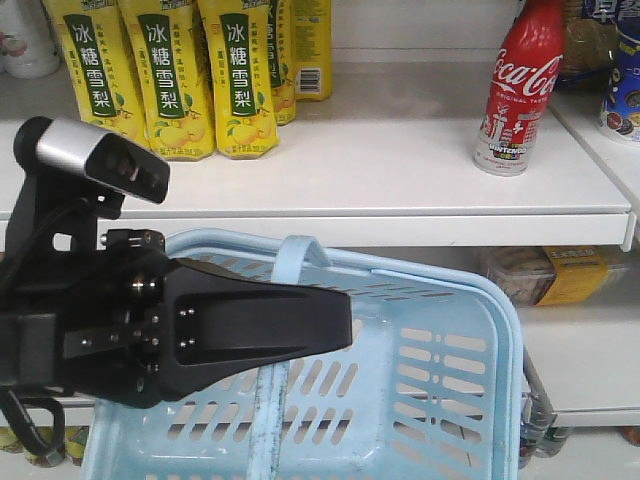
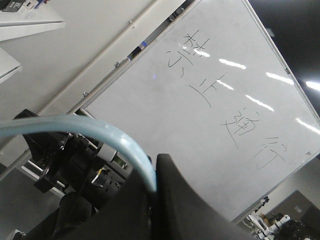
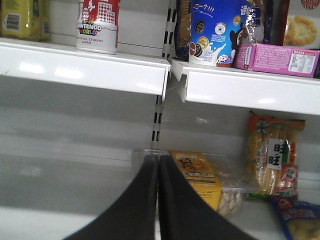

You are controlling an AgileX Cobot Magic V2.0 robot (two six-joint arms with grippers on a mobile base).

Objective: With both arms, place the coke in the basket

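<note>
Your left fingers (image 2: pixel 185 205) are clamped on the pale-blue handle (image 2: pixel 75 127) of the basket (image 1: pixel 500 330), which hangs in front of the shelf (image 1: pixel 400 170). Your right fingers (image 3: pixel 180 200) are pressed together with nothing between them. The coke (image 1: pixel 518 85) stands upright on that shelf, above and right of the basket, untouched.

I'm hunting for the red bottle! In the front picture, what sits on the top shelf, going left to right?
White container at the left edge → yellow drink bottles → coke → blue tub at the right edge.
</note>
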